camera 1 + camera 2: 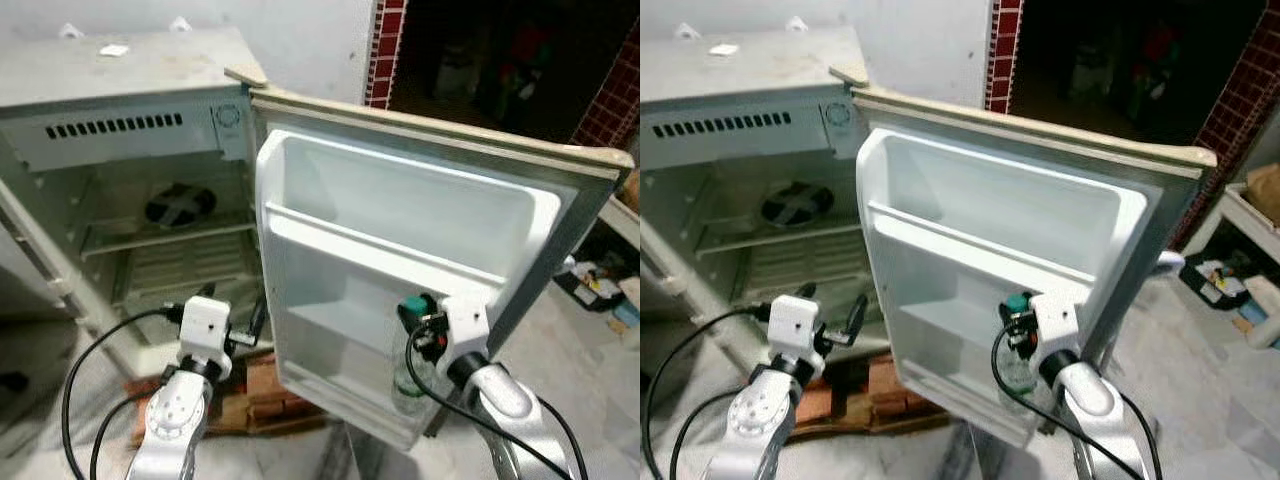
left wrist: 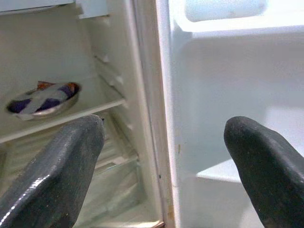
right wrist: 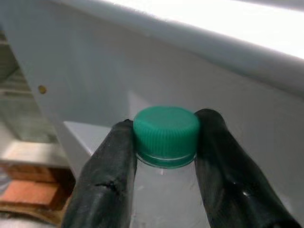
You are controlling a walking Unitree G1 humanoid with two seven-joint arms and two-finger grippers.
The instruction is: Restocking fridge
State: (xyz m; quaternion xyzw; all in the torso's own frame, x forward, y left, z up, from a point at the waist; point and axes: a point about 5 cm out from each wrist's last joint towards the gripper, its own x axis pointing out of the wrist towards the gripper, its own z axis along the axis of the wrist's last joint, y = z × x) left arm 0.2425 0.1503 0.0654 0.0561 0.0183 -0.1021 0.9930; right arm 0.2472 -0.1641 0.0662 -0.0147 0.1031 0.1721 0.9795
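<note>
Here we have the bottle (image 3: 166, 156) upright between our right gripper's (image 3: 165, 142) fingers (image 3: 107, 175), which pinch its neck just under the green cap (image 3: 166, 130), long axis vertical. It hangs over the lower door shelf (image 1: 345, 325) of the fridge door (image 1: 420, 220), clear plastic, body dropping below the fingers. Our left gripper (image 2: 166, 161) waits with fingers wide, empty, facing the door edge.

I see the bottle (image 1: 410, 375) hanging over the door's (image 1: 400, 260) lower shelf, right of the fridge (image 1: 120, 150) holding a bowl (image 1: 180, 205).
</note>
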